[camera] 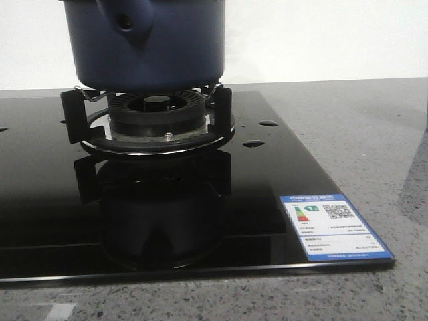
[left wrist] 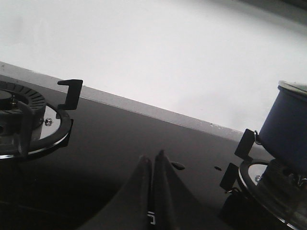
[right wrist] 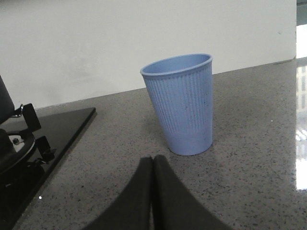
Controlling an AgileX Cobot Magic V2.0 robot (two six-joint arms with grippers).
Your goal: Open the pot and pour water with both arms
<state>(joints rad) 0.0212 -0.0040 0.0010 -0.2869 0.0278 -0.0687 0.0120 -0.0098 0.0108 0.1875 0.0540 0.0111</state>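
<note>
Front view: pot (camera: pixel 160 47) top cut off, both pincers unseen.

Kitchen around me: black glass gas hob (camera: pixel 281 167) with burner (camera: pixel 155 114), energy label (camera: pixel 334 227), set in speckled grey stone countertop (right wrist: pixel 240 182), white wall behind.

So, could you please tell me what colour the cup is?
The cup is pale blue with fine vertical ribbing, clearest in the right wrist view.
</note>
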